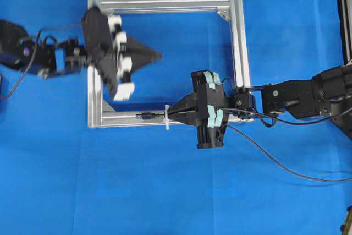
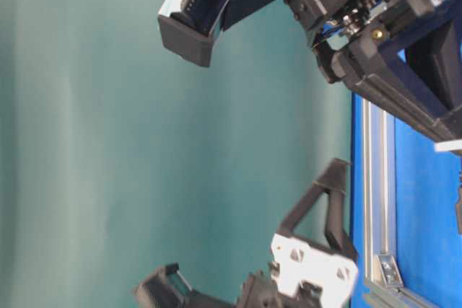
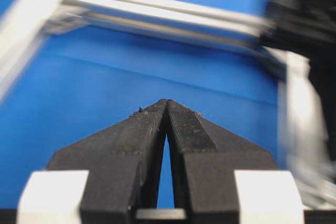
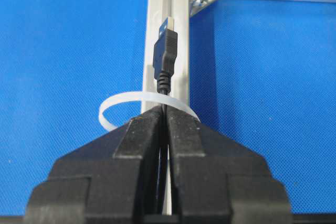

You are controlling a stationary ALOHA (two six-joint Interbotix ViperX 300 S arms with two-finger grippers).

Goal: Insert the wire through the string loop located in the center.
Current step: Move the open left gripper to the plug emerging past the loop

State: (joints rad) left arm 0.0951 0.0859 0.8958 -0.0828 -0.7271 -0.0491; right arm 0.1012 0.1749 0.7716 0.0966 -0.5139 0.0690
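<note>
Now thin black wire [image 4: 165, 61], metal-tipped plug through white string loop [image 4: 113, 106]; right fingers [image 4: 181, 135] clamping it, left fingers [image 3: 184, 129] clenched empty.

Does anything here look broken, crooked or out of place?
Nothing stands out. The metal frame lies flat and square, the white string loop is intact on its bar, and the wire pokes straight through it, held by the right gripper.

Black arms: the left gripper [image 1: 157, 55] carries white blocks, the right gripper [image 1: 171, 114] teal tape strips and looping black cables.
</note>
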